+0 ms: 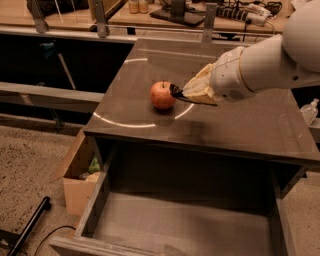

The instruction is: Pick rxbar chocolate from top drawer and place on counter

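My gripper [176, 92] hangs about a hand's width above the counter [240, 130], right beside the red apple [162, 95]. Its pale fingers [200, 87] are shut on the rxbar chocolate [181, 95], which shows as a thin black strip sticking out at the tip and along the underside. The bar's tip nearly touches the apple. The top drawer [185, 225] is pulled open below the counter's front edge, and its grey floor is bare. The white arc line [125, 125] runs on the counter under the apple.
A brown cardboard box [80, 175] with green items stands on the floor left of the drawer. A small bottle [310, 111] is at the right edge. A wooden bench with cables and devices [175, 12] runs behind the counter. A dark rod [30, 225] lies on the floor.
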Robot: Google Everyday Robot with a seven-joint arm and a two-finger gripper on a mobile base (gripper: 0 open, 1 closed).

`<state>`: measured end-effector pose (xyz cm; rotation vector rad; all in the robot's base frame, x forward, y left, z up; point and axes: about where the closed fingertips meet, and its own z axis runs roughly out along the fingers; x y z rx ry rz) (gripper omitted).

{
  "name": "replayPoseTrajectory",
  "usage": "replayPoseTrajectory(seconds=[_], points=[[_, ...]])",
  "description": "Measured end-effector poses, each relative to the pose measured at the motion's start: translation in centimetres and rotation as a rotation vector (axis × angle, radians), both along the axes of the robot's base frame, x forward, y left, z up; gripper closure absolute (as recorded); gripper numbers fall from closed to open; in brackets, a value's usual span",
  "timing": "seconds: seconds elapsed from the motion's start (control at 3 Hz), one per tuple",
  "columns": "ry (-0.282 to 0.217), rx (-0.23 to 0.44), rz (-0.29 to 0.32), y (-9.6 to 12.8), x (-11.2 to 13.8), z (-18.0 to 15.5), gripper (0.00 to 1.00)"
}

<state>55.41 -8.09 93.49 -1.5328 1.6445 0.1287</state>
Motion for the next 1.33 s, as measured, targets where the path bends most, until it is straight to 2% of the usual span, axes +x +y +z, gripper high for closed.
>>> replayPoseTrajectory(seconds=[0.67,1.0,1.33], points=[[-0.006,-0.14,-0.096,-4.0,4.1,-3.2,1.0],[0.008,-0.185,-0.124,-5.1,5.1,-4.9,0.85],[0.03,-0.191,-0.145,-5.5,5.6,-6.4,0.62]])
